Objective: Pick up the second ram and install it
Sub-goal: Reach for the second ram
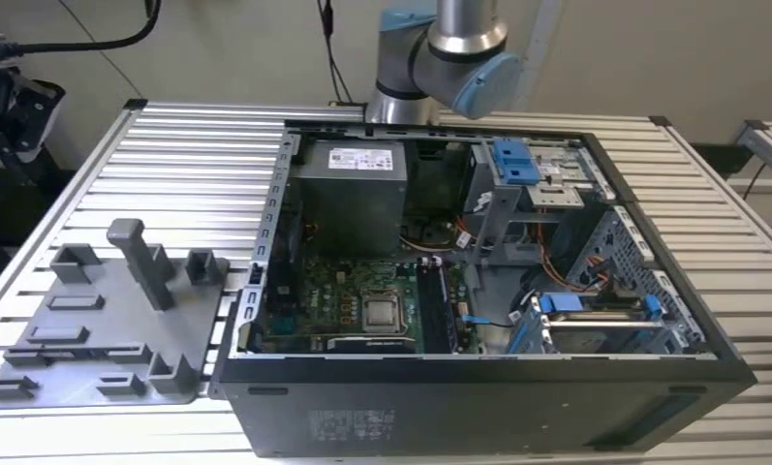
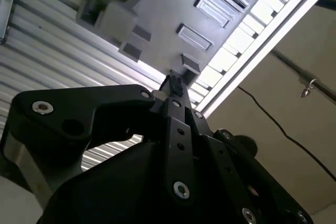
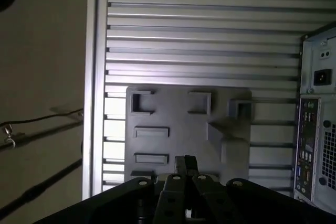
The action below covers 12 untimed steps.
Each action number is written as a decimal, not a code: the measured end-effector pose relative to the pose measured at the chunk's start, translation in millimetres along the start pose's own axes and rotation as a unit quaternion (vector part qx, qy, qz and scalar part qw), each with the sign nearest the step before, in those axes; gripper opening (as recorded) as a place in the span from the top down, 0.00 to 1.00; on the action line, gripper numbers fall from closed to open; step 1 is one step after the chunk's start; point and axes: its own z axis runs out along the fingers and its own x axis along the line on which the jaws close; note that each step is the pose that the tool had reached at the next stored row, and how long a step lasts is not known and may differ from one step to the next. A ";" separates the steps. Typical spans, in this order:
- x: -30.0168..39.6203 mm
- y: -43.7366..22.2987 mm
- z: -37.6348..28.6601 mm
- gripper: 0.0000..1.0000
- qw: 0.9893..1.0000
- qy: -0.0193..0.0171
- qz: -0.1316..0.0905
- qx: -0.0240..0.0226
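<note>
At the exterior view's left a grey tray (image 1: 95,320) lies on the counter (image 1: 192,155), beside the open computer case (image 1: 489,407). The second ram (image 1: 434,310) seems to stand in the holders on the tray. The white label (image 1: 359,157) is unreadable. In the second wrist view the claw (image 2: 174,85) hangs above the tray, fingers pressed together, empty. The first wrist view adds the case's back panel (image 3: 315,129).

Inside the computer case (image 1: 489,407), the dark strips (image 1: 434,308) beside the CPU chip (image 1: 383,312) are too small: we cannot tell whether a ram sits there. Behind the case, the arm (image 1: 444,58) is cut off by the picture edge.
</note>
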 end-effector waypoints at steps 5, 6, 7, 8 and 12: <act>1.8 -9.3 0.2 0.89 1.000 0.000 0.000 0.000; 2.0 -11.2 0.3 0.89 1.000 0.000 0.000 0.000; 2.2 -13.2 0.4 0.89 1.000 0.000 0.000 0.000; 2.3 -15.3 0.3 0.89 1.000 0.000 0.000 0.000; 3.2 -26.4 0.4 0.89 1.000 0.000 0.000 0.000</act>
